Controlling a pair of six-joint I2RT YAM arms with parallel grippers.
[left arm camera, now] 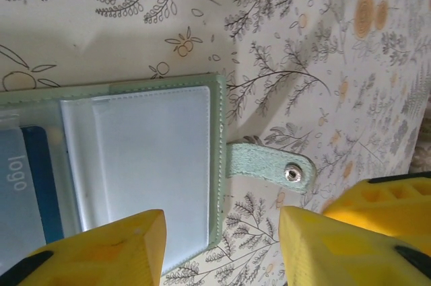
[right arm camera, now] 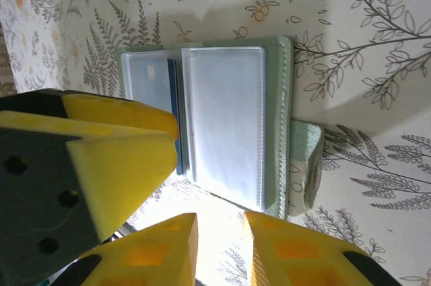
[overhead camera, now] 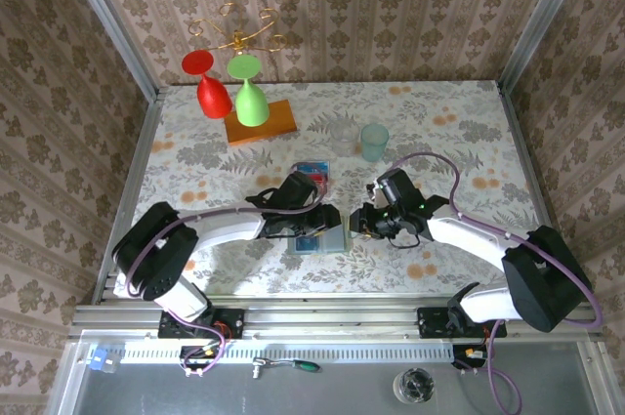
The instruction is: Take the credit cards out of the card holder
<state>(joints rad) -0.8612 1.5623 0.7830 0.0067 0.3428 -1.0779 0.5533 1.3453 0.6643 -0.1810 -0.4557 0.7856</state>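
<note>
Card holder: the sage-green card holder (overhead camera: 318,242) lies open and flat on the flowered table (overhead camera: 459,151), low in the middle of the top view, between the two grippers.
Holder in left wrist view: the card holder (left arm camera: 148,158) takes the left half of the frame, with a pale grey-blue clear pocket facing up.
Holder in right wrist view: the card holder (right arm camera: 236,131) sits at centre frame, both pages showing.
Snap tab: a green snap tab (left arm camera: 273,168) with a metal stud sticks out from the holder's right edge and curls up off the table.
Card inside: a blue card (left arm camera: 39,185) sits behind the clear pocket at the left edge of the left wrist view, the word "logo" beside it.
Cards outside: a small red and blue pile of cards (overhead camera: 311,174) lies on the table just above the holder in the top view, apart from it.
Left gripper: the left gripper (left arm camera: 222,249) has its jaws spread and grasps nothing. One yellow finger is over the pocket and the other over bare table, with the holder's right edge between them.
Right gripper: the right gripper (right arm camera: 219,249) is at the bottom of its view, just below the holder's lower edge. Its jaws are a narrow gap apart, with only bright table between them.
Cup: a teal cup (overhead camera: 374,142) stands above the grippers.
Board: an orange board (overhead camera: 260,123) lies at the upper left.
</note>
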